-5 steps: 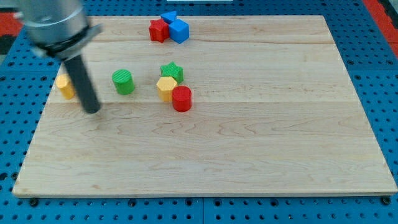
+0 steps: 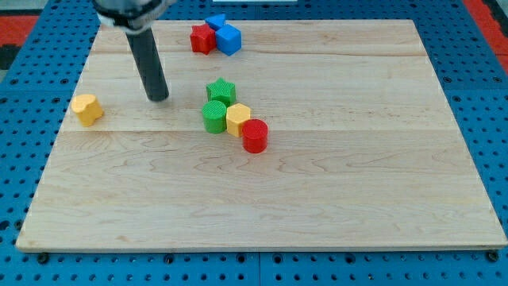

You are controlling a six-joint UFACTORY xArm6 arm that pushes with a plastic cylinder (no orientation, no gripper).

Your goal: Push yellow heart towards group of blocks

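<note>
A yellow block, its heart shape hard to make out, lies alone near the board's left edge. My tip stands on the board to its right and slightly higher, apart from it. Further right is a tight group: a green star, a green cylinder, a second yellow block and a red cylinder. The tip is left of this group and touches none of them.
A red star and two blue blocks cluster at the board's top edge. The wooden board lies on a blue pegboard surface.
My tip has moved up and to the right, away from the lone yellow block. The green cylinder has shifted right into the group. The other yellow block and the red cylinder have moved right and down.
</note>
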